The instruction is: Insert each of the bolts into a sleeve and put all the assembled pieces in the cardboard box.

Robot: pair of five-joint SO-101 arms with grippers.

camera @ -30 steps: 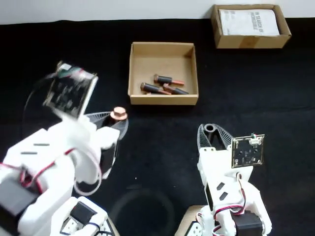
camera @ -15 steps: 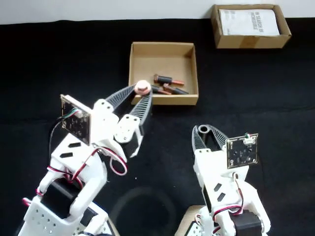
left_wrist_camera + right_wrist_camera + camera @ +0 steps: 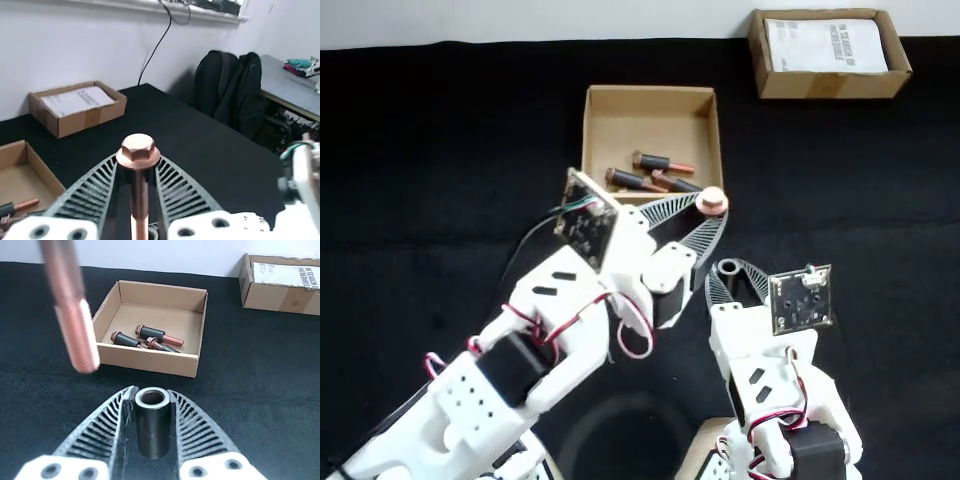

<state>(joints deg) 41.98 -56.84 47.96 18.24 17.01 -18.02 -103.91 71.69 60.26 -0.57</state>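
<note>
Two loaded grippers over a black tabletop (image 3: 840, 180), quick rundown. Got the left gripper (image 3: 138, 162) clamped on a copper bolt (image 3: 138, 150): hex head up, right at the fingertips, shank running down between the ribbed fingers (image 3: 90, 190). Got the right gripper (image 3: 151, 395) squeezed around a dark sleeve (image 3: 151, 427), standing upright with the open bore facing up, top edge poking just past the fingertips.

Seen from the right wrist: threaded end of the bolt hanging higher than the sleeve and off to one side of it. Not in the bore, not touching. Seen from overhead: bolt head just ahead of the right gripper's tips, really close, and sitting over the near corner of the cardboard box (image 3: 650, 92). Can't tell how high above it.

Cardboard box straight out ahead of both grippers, with three assembled pieces (image 3: 655, 175) lying flat inside, bunched toward the wall nearest the grippers. Second box (image 3: 830, 85) with a printed sheet inside, well beyond the right gripper and off to its right. Dark backpack (image 3: 230, 95) way out past the left gripper, next to another table.
</note>
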